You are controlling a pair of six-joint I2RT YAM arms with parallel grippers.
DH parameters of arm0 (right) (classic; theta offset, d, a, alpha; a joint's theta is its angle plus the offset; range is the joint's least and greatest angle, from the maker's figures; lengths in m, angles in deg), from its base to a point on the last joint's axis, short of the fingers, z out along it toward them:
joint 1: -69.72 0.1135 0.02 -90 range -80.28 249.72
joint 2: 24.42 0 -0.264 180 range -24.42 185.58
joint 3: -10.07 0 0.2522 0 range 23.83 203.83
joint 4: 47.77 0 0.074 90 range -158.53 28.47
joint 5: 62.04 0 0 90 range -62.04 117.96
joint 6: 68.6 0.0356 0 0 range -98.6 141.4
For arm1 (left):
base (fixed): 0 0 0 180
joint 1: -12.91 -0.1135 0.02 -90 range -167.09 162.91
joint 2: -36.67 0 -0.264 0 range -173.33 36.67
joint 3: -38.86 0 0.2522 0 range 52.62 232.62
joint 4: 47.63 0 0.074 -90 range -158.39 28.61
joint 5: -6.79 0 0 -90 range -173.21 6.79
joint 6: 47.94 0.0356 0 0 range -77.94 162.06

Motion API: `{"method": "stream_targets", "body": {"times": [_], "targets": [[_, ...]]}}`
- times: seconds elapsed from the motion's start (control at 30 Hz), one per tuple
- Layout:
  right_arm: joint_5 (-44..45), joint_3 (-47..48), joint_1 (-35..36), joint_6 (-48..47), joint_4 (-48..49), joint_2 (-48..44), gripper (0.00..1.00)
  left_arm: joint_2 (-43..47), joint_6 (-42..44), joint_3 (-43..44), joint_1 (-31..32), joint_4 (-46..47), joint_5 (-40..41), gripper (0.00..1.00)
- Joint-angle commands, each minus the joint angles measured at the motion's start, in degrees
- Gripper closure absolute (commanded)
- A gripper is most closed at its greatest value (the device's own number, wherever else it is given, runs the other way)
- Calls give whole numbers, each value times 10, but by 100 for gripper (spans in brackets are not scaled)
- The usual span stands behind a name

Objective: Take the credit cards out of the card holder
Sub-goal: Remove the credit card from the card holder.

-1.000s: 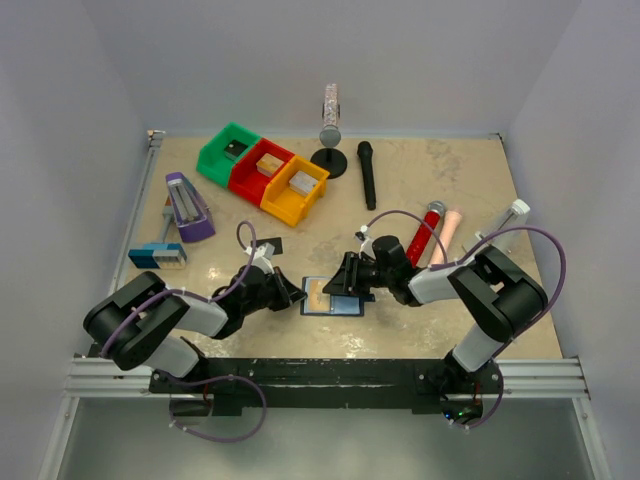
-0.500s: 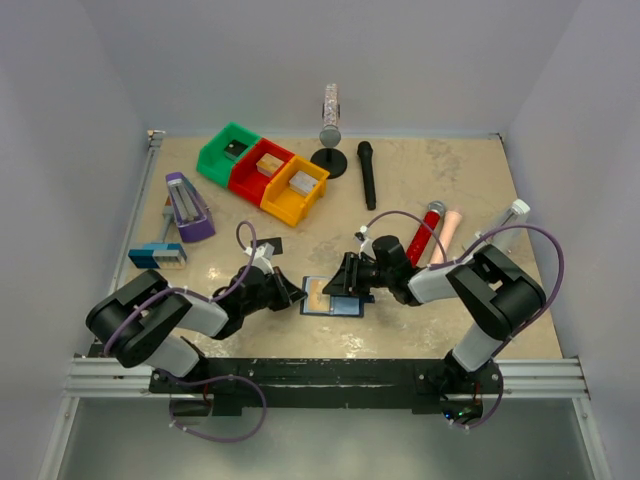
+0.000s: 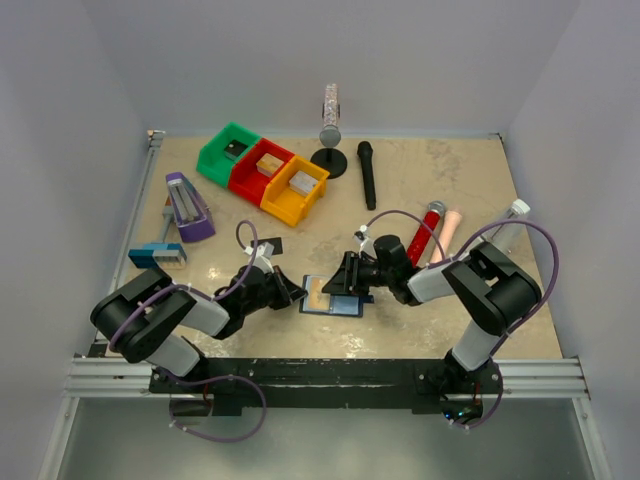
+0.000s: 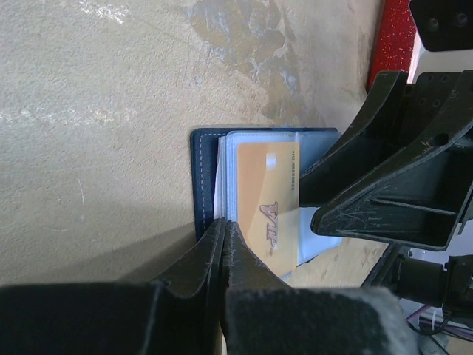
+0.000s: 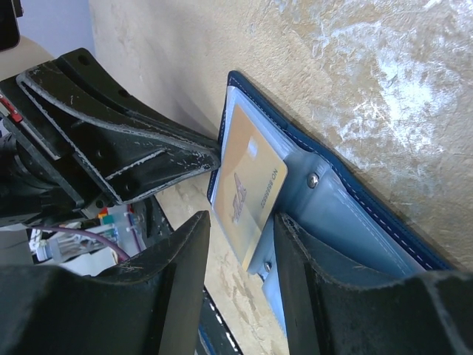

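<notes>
At the table's (image 3: 440,170) near centre: card holder (image 3: 346,307) lies open. My shut left gripper (image 4: 224,226) pins its edge; my right gripper (image 5: 242,222), jaws apart astride the tan-gold card (image 4: 266,200), should pinch squarely, then slide flat.

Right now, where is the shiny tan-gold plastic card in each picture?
Top external: the tan-gold flat card sits just below centre.
Left wrist: the card is in the middle.
Right wrist: the card is in the middle, slanted.
Shared landmark: the dark blue bifold wallet holding it.
</notes>
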Motion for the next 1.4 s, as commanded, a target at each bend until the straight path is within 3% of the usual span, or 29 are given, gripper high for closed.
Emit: {"method": "stream_targets", "body": {"times": [0.0, 0.93, 1.37], "targets": [[-30, -3, 7, 10, 62, 1, 56, -15, -4, -6, 4, 1, -1, 100], [-56, 19, 8, 50, 82, 12, 53, -27, -8, 1, 21, 14, -5, 100], [-21, 5, 1, 64, 84, 2, 55, -10, -12, -8, 31, 15, -1, 100]]}}
